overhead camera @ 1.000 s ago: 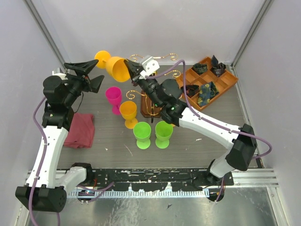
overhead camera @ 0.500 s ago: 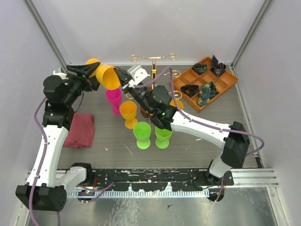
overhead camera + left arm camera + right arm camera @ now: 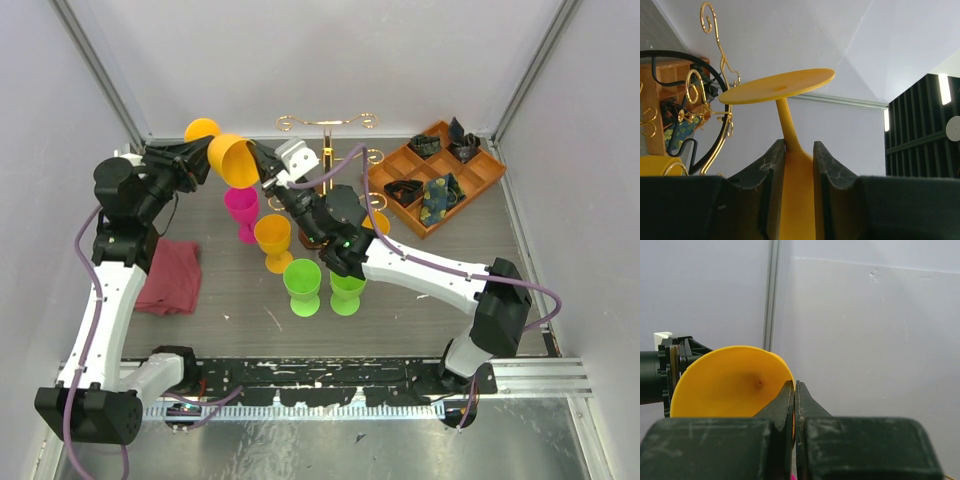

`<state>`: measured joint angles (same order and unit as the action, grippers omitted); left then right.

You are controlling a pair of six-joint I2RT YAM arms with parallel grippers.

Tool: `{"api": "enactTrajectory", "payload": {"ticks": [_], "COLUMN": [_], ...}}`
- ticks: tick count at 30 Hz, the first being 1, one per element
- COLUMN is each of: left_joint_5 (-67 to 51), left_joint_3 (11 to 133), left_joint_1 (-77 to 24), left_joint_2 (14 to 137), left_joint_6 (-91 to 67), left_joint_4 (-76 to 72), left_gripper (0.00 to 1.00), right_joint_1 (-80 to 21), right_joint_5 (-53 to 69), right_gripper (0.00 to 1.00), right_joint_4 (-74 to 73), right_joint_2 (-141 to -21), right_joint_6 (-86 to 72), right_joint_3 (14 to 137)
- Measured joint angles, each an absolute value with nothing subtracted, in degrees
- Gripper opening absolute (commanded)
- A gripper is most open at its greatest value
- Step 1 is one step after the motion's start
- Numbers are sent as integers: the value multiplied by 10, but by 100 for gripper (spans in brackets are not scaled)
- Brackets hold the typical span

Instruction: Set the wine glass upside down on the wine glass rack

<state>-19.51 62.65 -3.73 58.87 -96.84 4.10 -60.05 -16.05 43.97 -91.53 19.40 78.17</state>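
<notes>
A yellow-orange wine glass (image 3: 232,160) hangs on its side in the air at the back left, foot pointing left. My right gripper (image 3: 262,163) is shut on the bowl's rim, pinching its wall (image 3: 725,385) between its tips (image 3: 794,387). From the left, my left gripper (image 3: 205,152) has come round the narrow bottom of the bowl and the stem. In the left wrist view both of its fingers (image 3: 799,150) press on the glass, with the foot (image 3: 777,86) above them. The gold-wire wine glass rack (image 3: 327,122) stands behind the right arm, its base mostly hidden.
A pink goblet (image 3: 241,205), an orange one (image 3: 273,238) and two green ones (image 3: 301,283) (image 3: 348,282) stand below the held glass. An orange compartment tray (image 3: 472,192) is at the back right. A red cloth (image 3: 170,277) lies at the left.
My right arm carried the glass leftward to the left gripper. The left gripper, wide open a second ago, has closed round the stem end of the glass.
</notes>
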Motion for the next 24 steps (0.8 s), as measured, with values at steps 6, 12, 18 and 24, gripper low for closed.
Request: {"api": "enactTrajectory", "payload": {"ticks": [6, 12, 18, 24], "left_joint_5": [-198, -200, -209, -215], "left_joint_3": [625, 625, 616, 616], "left_joint_1": [-37, -37, -37, -37], "left_joint_2": [598, 600, 605, 617], "left_joint_6": [-979, -983, -985, -982], "left_joint_4": [34, 23, 0, -25], "left_gripper": [17, 2, 0, 0], "right_joint_1": [-600, -600, -600, -600], "right_joint_5": [-164, -164, -164, -165], "right_gripper": [0, 2, 13, 13], "right_joint_4": [448, 453, 452, 445], "right_joint_2": [-915, -915, -907, -898], "right_joint_6": [194, 194, 194, 197], "right_joint_3": [778, 778, 769, 756]}}
